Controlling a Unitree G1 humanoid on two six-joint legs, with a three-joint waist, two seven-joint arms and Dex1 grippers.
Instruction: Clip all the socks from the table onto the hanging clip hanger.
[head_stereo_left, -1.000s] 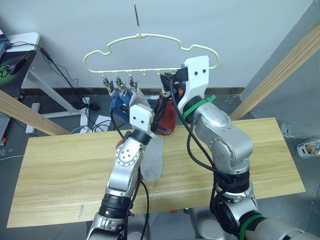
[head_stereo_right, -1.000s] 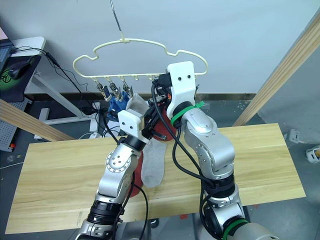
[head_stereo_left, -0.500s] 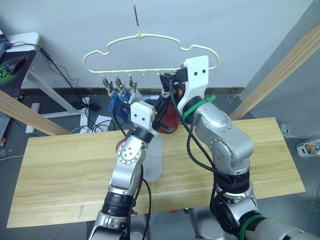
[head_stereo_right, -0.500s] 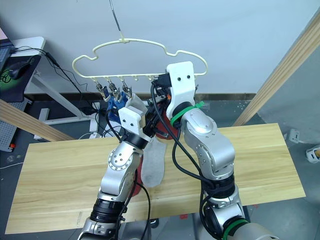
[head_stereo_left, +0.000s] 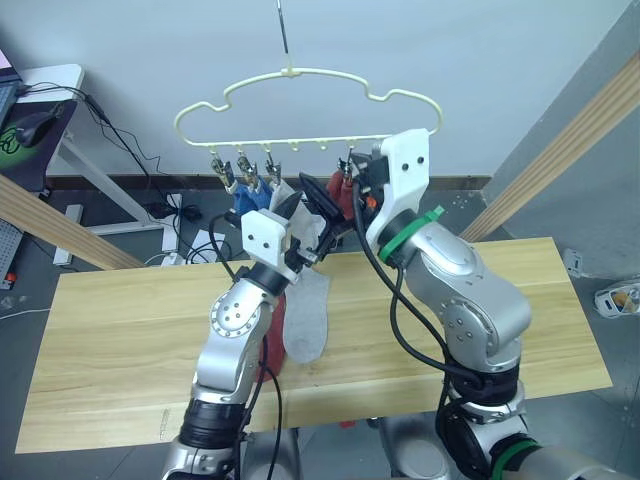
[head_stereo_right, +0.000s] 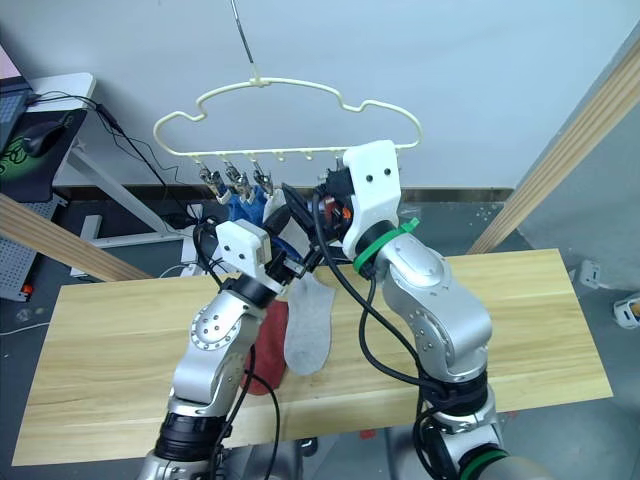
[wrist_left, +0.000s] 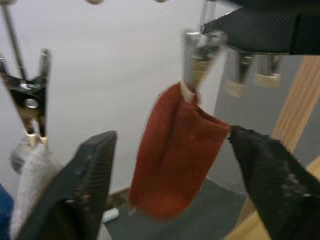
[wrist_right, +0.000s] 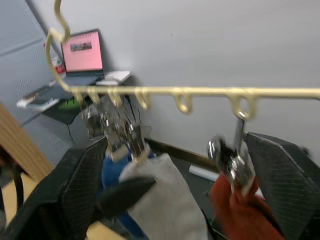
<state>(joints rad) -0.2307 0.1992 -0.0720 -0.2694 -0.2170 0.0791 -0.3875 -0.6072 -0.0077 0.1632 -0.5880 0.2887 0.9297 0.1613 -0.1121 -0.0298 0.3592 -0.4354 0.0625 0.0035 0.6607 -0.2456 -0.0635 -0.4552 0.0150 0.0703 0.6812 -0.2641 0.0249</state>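
Released rust-red sock (wrist_left: 175, 150) onto clip hanger (head_stereo_left: 300, 75); left gripper (wrist_left: 170, 165) spread empty; right gripper (wrist_right: 175, 185) released; grey sock (head_stereo_left: 308, 320) remained on desk (head_stereo_left: 120, 330).

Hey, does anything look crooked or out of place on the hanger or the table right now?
Nothing stands out. The pale-yellow wire clip hanger hangs level, a rust-red sock hangs clipped, and a light grey sock lies flat on the wooden plank table.
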